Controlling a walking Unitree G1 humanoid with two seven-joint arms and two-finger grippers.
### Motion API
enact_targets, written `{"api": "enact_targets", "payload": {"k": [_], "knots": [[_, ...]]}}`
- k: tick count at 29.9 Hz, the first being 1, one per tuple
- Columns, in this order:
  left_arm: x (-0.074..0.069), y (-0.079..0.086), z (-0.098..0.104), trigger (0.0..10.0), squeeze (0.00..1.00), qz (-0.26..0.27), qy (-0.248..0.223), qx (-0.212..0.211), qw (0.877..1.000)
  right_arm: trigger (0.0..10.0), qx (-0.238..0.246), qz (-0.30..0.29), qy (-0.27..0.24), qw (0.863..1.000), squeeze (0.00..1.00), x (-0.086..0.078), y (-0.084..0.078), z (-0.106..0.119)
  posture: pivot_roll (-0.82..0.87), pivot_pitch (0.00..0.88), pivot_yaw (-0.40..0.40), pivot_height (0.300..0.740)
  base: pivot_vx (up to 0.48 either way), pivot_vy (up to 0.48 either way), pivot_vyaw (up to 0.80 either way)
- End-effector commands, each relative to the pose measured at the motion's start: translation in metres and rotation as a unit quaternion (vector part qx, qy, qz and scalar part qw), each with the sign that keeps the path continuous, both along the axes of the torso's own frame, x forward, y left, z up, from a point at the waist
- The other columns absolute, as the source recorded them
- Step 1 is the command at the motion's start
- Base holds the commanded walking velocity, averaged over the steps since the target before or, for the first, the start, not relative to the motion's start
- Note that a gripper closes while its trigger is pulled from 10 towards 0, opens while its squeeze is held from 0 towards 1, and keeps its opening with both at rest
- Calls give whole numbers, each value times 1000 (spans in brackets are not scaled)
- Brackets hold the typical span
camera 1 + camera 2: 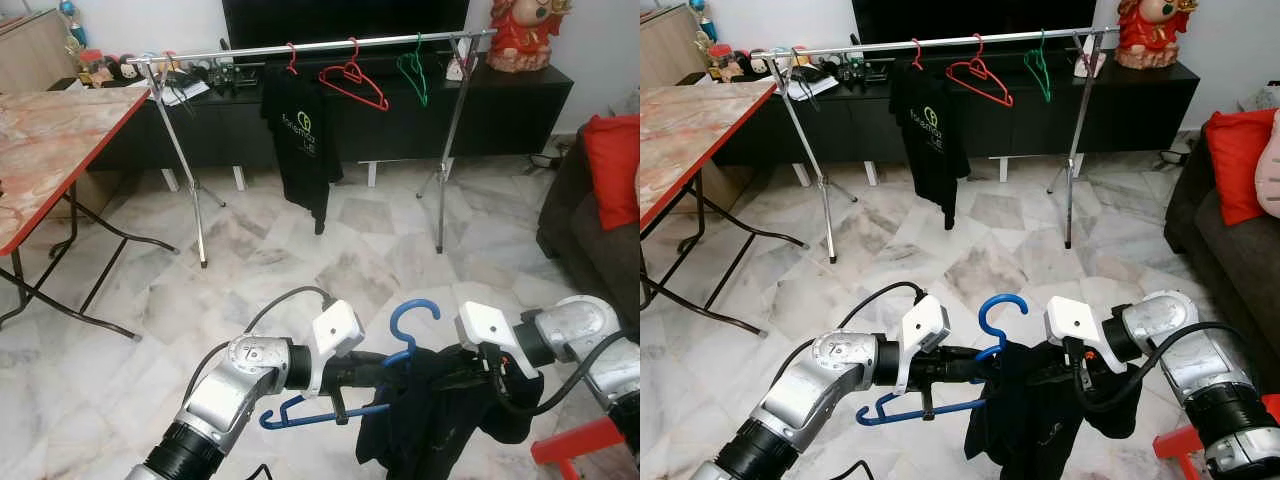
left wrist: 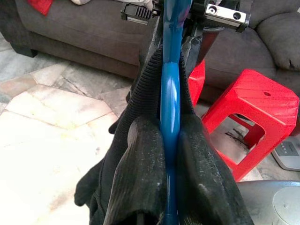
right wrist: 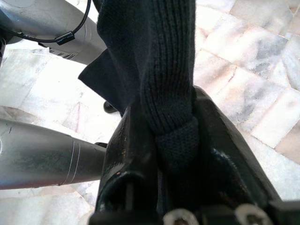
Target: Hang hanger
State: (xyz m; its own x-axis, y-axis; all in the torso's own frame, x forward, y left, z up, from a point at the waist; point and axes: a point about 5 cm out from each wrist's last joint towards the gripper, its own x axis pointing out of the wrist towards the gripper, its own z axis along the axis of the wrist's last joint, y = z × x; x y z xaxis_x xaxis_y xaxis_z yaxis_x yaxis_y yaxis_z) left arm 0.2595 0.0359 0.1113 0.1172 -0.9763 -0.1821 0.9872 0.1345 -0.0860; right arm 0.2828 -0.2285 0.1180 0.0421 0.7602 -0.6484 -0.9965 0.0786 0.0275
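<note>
I am looking down at a marble floor (image 1: 300,270) with both arms raised in front of me. My left gripper (image 1: 385,368) has its two black fingers (image 2: 140,178) pressed together on the left shoulder of a blue hanger (image 1: 330,410), whose hook (image 1: 415,320) curls up between the arms. My right gripper (image 1: 1080,385) is pinching a fold of a black knitted garment (image 1: 430,420), which drapes over the hanger's near end and hangs down low between the arms. Well ahead, across the floor, stands a metal clothes rail (image 1: 320,45) carrying a black T-shirt (image 1: 300,140), a red hanger (image 1: 355,85) and a green hanger (image 1: 412,75). A red-edged bench (image 1: 60,140) sits to my left, a dark sofa (image 1: 590,230) to my right, and a red stool (image 2: 248,112) close by my right side. I judge the garment is only partly seated, so I should square it on both hanger shoulders first, keep a firm pinch beside the neck with the hook upright, then walk to the rail and aim for the free stretch of bar to the left of the T-shirt.
</note>
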Motion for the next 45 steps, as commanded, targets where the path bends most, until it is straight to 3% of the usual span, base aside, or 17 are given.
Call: {"api": "enact_targets", "payload": {"k": [1,9,10,11,12,32,39,45], "knots": [[1,-8,11,10000,0,-15,-22,-22,999,0,7,11,-13,1000,0,3,8,4,-95,0,31,740,0,0,0],[0,-8,8,10000,0,-21,-28,-9,999,0,4,11,-15,1000,0,4,8,4,-95,0,31,740,0,0,0],[0,-8,8,10000,47,-22,-28,-9,999,0,4,10,-15,1000,0,4,8,4,-95,0,31,740,0,0,0],[0,-8,8,10000,741,-22,-29,-9,999,0,3,10,-15,1000,0,4,7,3,-95,0,31,740,0,0,0],[0,-8,8,10000,1000,-23,-28,-9,999,0,2,9,-16,1000,0,4,7,3,-95,0,31,740,0,0,0],[-6,-2,4,10000,1000,-63,-21,19,998,0,-16,-4,-25,1000,0,7,4,0,-95,0,32,740,0,0,0],[-1,15,2,10000,1000,-66,-33,56,996,0,-42,-26,-39,998,0,8,-5,-3,-91,0,36,740,0,0,0],[12,33,5,10000,1000,-30,-50,78,995,0,-68,-51,-47,995,0,9,-14,-7,-91,0,37,740,0,0,0]]}}
